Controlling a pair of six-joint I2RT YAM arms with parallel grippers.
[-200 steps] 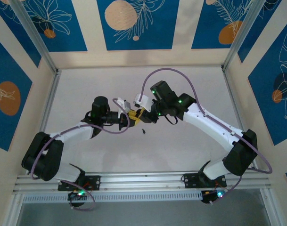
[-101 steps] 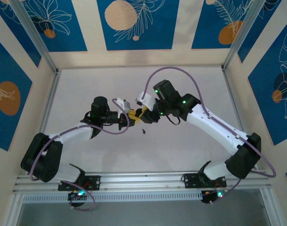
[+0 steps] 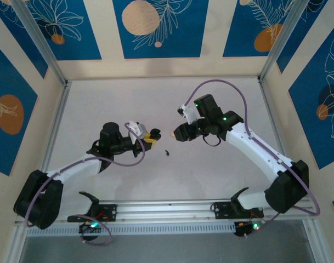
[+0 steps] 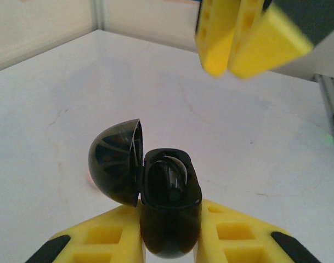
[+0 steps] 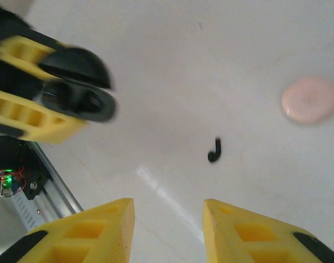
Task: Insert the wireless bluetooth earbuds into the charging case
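Left end effector is clamped on the black case, lid flipped open and cavity exposed. One bud may already sit inside, but that's hard to tell. Right end effector has jaws apart w/ nothing btwn them, hovering near the case. A loose black earbud lies on the desk close to the case, and a pink round case lies beyond it. The pickup prob needs the right one straight over the bud, pinching across its stem w/ fingertips only. Left should hold the case steady, opening toward the incoming bud.
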